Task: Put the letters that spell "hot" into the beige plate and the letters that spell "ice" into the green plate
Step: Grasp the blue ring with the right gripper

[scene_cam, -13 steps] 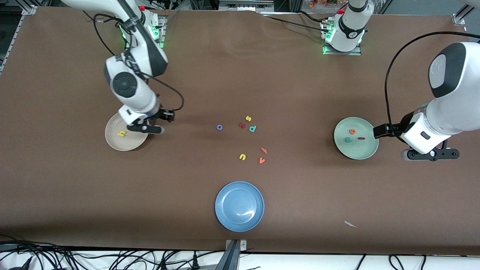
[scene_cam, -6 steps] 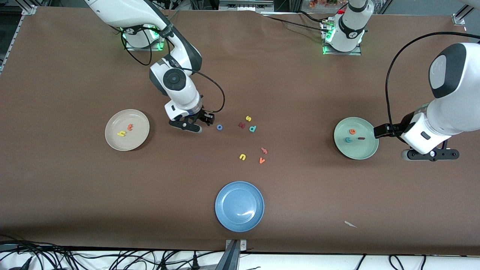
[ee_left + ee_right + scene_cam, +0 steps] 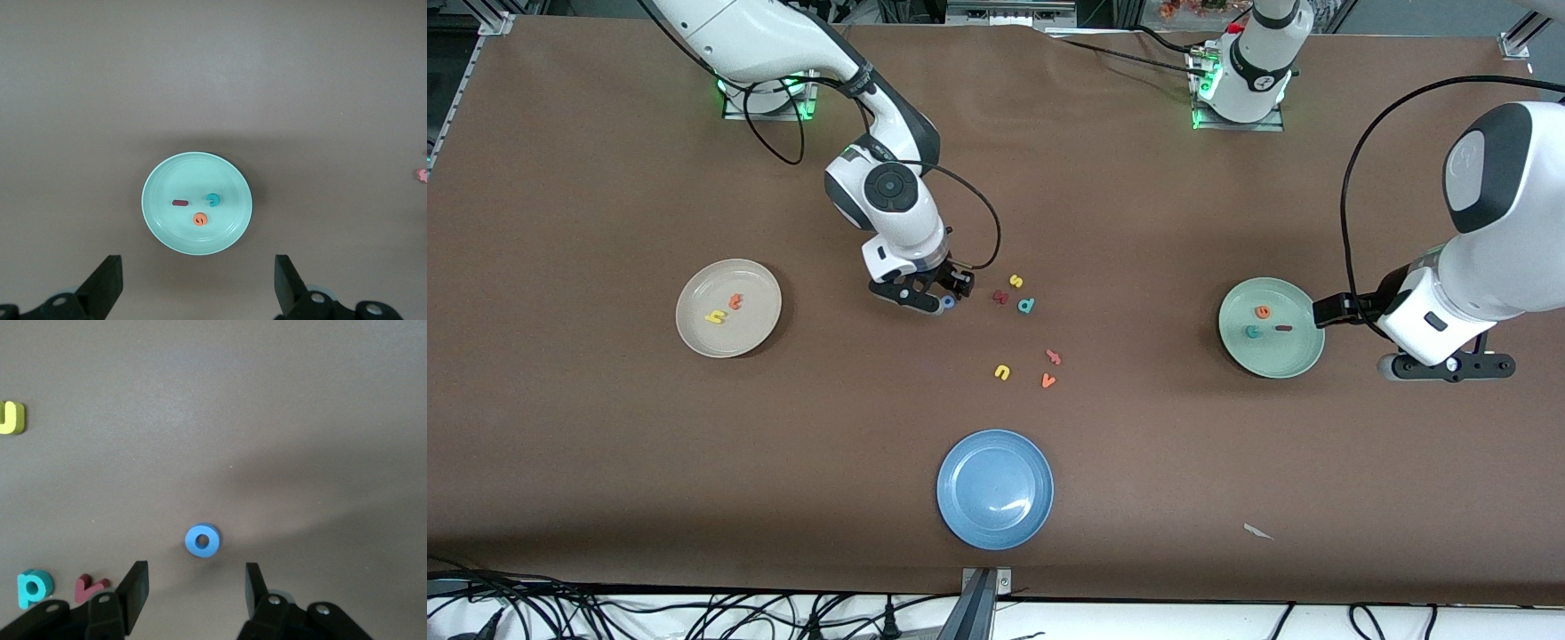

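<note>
The blue o lies on the table just ahead of my right gripper, which hangs low over it, open, with nothing between its fingers. The beige plate holds the yellow h and the orange t. In the green plate lie the orange e, the teal c and the dark red i. My left gripper waits open beside the green plate, toward the left arm's end.
Beside the o lie a dark red k, a teal p and a yellow s. Nearer the camera are a yellow u, an orange v, a pinkish letter and a blue plate.
My right gripper left the orange t in the beige plate and swung across the table to the blue o. The left arm has not moved.
</note>
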Tool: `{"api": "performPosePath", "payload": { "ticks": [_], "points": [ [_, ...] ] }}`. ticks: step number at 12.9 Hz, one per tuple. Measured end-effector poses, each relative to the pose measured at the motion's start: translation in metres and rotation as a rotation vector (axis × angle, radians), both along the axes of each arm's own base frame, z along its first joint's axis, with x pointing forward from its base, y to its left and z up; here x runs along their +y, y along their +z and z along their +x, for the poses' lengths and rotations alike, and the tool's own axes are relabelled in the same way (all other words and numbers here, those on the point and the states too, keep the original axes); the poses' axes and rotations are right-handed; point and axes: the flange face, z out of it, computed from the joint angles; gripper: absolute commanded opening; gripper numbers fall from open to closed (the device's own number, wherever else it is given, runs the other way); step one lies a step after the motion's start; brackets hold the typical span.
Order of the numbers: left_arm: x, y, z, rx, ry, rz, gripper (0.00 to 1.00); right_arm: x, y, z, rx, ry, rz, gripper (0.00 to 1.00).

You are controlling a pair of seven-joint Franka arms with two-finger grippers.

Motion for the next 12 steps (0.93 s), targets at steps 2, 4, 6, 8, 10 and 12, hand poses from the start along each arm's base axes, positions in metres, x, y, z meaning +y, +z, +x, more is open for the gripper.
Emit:
{"api": "performPosePath", "payload": {
  "ticks": [2, 4, 6, 8, 10, 12],
  "points": [
    [0.001, 0.001, 0.000, -0.004, 0.001, 0.000, 1.00, 0.002, -0.010, 0.003, -0.017, 0.002, -0.023, 0.66],
    [0.017, 0.008, 0.004, -0.030, 0.026, -0.002, 1.00, 0.002, -0.020, 0.003, -0.018, 0.011, -0.038, 0.65],
    [0.040, 0.015, 0.003, -0.040, 0.045, -0.021, 1.00, 0.002, -0.028, 0.001, -0.009, 0.015, -0.044, 0.61],
    [0.040, 0.015, 0.003, -0.040, 0.042, -0.028, 1.00, 0.004, -0.035, -0.003, 0.000, 0.022, -0.048, 0.58],
    [0.033, 0.015, 0.003, -0.040, 0.031, -0.029, 1.00, 0.007, -0.038, -0.007, 0.005, 0.028, -0.050, 0.54],
    [0.032, 0.015, 0.003, -0.040, 0.029, -0.029, 1.00, 0.008, -0.039, -0.007, 0.002, 0.030, -0.045, 0.54]
  ]
}}
